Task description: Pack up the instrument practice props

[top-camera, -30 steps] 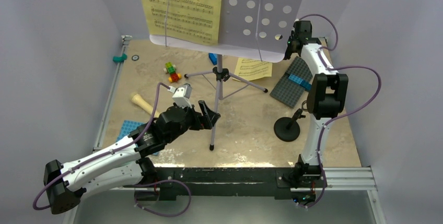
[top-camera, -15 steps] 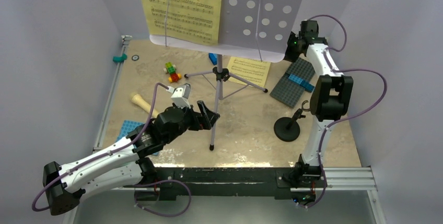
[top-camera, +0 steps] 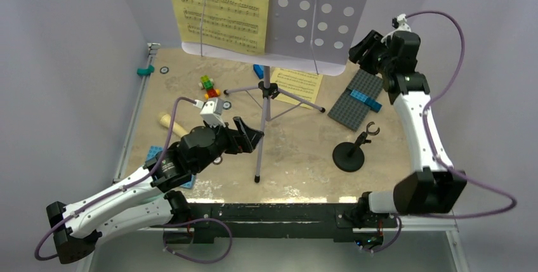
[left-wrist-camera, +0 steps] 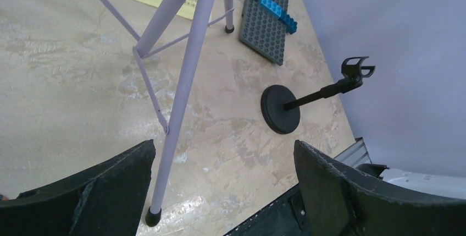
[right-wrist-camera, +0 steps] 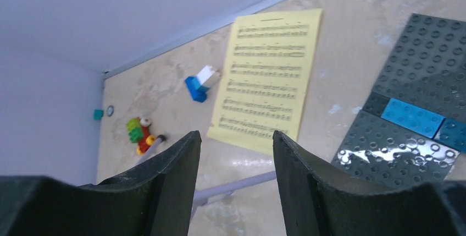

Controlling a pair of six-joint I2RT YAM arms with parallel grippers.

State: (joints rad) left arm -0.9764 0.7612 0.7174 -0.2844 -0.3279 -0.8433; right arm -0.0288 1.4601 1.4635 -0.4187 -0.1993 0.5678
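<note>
The left arm stretches from its near-left base well above the worktop (top-camera: 304,151). Its left pincer (top-camera: 250,137) points right at the tripod music stand (top-camera: 266,104). The jaws are spread wide and empty, and the stand's near leg is just ahead of them.

The right arm bends its elbow out at the near right. Its forearm climbs to the far right corner, where the right pincer (top-camera: 361,50) hangs high beside the right edge of the stand's lilac desk, tilted down. Its jaws are partly apart and grip nothing.

- One yellow sheet (top-camera: 219,6) stands on the desk.
- A loose yellow page (top-camera: 298,85) lies flat between a tripod leg and the grey baseplate (top-camera: 358,101).
- The black mic stand (top-camera: 351,155) stands upright, near right.
- The cream microphone (top-camera: 169,122) lies left, partly behind the left arm.
</note>
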